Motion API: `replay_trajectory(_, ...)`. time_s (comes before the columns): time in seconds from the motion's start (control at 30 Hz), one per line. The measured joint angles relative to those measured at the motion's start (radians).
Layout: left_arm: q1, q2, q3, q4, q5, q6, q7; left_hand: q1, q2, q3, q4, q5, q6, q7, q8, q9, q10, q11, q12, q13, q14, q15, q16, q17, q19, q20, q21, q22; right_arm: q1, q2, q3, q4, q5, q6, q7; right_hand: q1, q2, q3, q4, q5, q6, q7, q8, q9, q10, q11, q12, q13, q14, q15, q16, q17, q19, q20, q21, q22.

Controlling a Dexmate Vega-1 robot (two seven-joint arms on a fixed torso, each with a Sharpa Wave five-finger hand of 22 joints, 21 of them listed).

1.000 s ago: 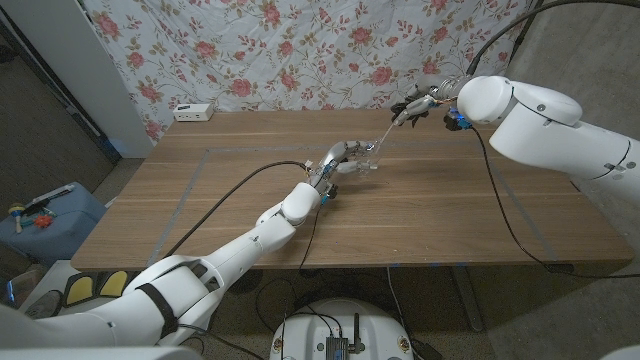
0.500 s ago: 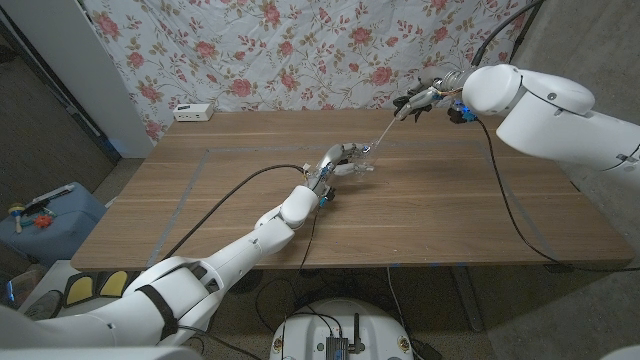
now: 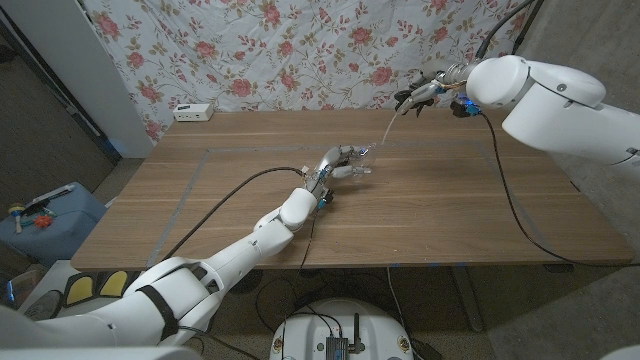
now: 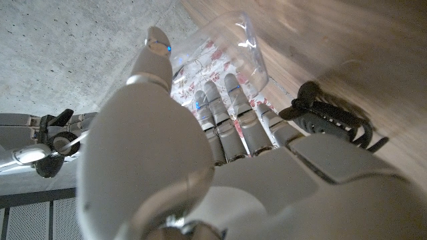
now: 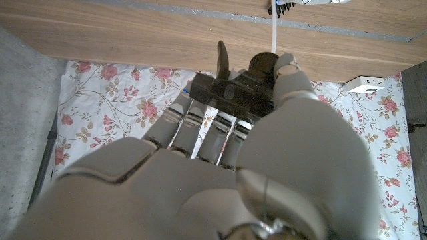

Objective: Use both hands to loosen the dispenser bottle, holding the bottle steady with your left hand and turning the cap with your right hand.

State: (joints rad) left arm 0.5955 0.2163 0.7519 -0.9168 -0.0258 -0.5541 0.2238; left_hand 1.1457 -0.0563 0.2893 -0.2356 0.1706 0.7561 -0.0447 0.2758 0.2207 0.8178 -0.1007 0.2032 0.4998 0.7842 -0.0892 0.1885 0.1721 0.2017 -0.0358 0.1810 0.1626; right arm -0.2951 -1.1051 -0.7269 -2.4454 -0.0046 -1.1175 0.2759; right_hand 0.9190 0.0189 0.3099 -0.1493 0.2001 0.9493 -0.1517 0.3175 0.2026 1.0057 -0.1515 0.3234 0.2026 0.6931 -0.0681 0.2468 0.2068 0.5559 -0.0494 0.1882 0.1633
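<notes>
Left hand [image 3: 340,163], reaching to the middle of the wooden surface [image 3: 200,200], wraps its fingers [image 4: 223,110] around the clear dispenser bottle [image 3: 362,165], which stands a little toward the far edge. In the left wrist view the bottle [image 4: 223,53] shows as a transparent body with the flowered cloth seen through it, the thumb on one side and the other fingers on the opposite side. A black cable [image 3: 230,190] runs along the surface beside the left arm to the wrist.

Right hand [image 3: 428,95], raised above the far right part of the surface and apart from the bottle, holds the black pump cap [image 5: 233,87]; the fingers are closed on it. A thin pale dip tube [image 3: 388,128] hangs from the cap slantwise down toward the bottle's mouth; whether its lower end is still inside the bottle cannot be told.

A white power strip [image 3: 193,112] lies at the far left edge of the surface, against the flowered cloth backdrop [image 3: 300,50].
</notes>
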Motion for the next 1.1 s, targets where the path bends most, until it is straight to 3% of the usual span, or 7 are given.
replay_trajectory(0.57,-0.001,-0.022,-0.001,0.049,-0.010,-0.044,0.021,-0.012,-0.012,0.004,-0.004,0.004,0.002,0.002,-0.019,-0.003,-0.004,-0.006,-0.008,-0.016,-0.017,0.005,-0.008,-0.005,0.000,0.000,0.000,0.000,0.021,-0.009,-0.015,-0.001,0.000,-0.028,-0.016,0.003,0.003,-0.007,-0.001,-0.003,0.002,0.002,0.000,0.000,0.000,-0.001,-0.007,0.005,0.007,0.004,0.000,0.000,0.004,-0.004,0.000,0.000)
replay_trajectory(0.87,0.023,-0.027,-0.025,0.054,-0.064,-0.084,-0.002,-0.024,-0.024,0.004,-0.004,0.003,0.006,-0.001,-0.050,-0.009,-0.024,-0.032,-0.016,-0.040,-0.061,0.014,-0.019,-0.009,-0.008,0.000,0.000,0.000,0.042,0.002,-0.081,0.015,-0.053,-0.065,-0.032,0.003,0.003,-0.007,-0.001,-0.005,0.002,0.002,-0.001,0.000,0.004,-0.004,-0.014,0.005,0.007,0.004,-0.008,-0.002,0.004,-0.004,0.000,0.000)
replay_trajectory(1.03,0.049,-0.016,-0.044,0.020,-0.095,-0.088,-0.014,-0.047,-0.008,0.010,0.002,0.003,-0.013,-0.020,-0.068,-0.016,-0.053,-0.025,-0.022,-0.054,-0.077,0.020,-0.019,-0.009,-0.008,0.000,0.000,0.000,0.057,0.019,-0.136,0.032,-0.091,-0.089,-0.045,0.003,0.002,-0.011,0.003,-0.005,0.002,0.002,-0.001,0.000,0.004,-0.004,-0.014,0.005,0.007,0.004,-0.008,-0.002,0.004,-0.004,0.000,0.000)
replay_trajectory(1.1,0.058,-0.010,-0.050,0.003,-0.101,-0.086,-0.015,-0.048,-0.008,0.029,0.018,0.003,-0.015,-0.022,-0.070,-0.016,-0.055,-0.024,-0.023,-0.060,-0.077,0.020,-0.019,-0.009,-0.008,0.000,0.000,0.000,0.062,0.024,-0.151,0.036,-0.105,-0.097,-0.050,0.003,0.003,-0.011,0.003,-0.005,0.002,0.002,-0.005,0.000,0.004,-0.004,-0.014,0.005,0.007,0.004,-0.008,-0.002,0.004,-0.004,0.000,0.000)
